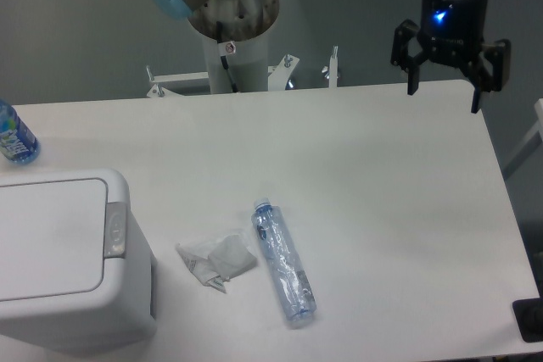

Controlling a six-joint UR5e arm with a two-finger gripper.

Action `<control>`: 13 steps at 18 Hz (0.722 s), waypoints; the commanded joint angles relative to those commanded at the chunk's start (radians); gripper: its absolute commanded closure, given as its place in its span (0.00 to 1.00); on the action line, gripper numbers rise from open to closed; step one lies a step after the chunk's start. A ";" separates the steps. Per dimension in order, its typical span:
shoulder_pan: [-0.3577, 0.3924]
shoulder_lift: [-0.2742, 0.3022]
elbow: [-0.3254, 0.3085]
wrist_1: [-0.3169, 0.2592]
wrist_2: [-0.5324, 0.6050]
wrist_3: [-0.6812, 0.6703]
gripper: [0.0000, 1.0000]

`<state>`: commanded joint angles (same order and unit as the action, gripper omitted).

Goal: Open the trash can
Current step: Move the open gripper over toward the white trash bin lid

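Note:
The trash can (51,252) is a large white bin at the front left of the table, its flat lid shut. A grey push-button strip (115,229) runs along its right rim. My gripper (445,97) hangs at the far right, above the table's back edge, far from the can. Its black fingers (413,80) are spread apart and hold nothing.
A crushed clear plastic bottle (282,262) lies near the table's middle front. A crumpled white tissue (216,258) lies between it and the can. A blue bottle (14,137) stands at the left edge. The arm's base column (233,40) stands behind the table.

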<state>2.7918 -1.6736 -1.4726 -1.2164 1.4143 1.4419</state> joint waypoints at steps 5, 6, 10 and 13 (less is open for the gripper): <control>-0.003 -0.002 0.005 -0.003 0.017 -0.011 0.00; -0.006 -0.003 0.003 0.003 0.015 -0.041 0.00; -0.070 -0.020 0.015 0.046 0.014 -0.298 0.00; -0.135 -0.041 0.031 0.089 0.014 -0.490 0.00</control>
<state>2.6571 -1.7149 -1.4420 -1.1277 1.4281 0.9516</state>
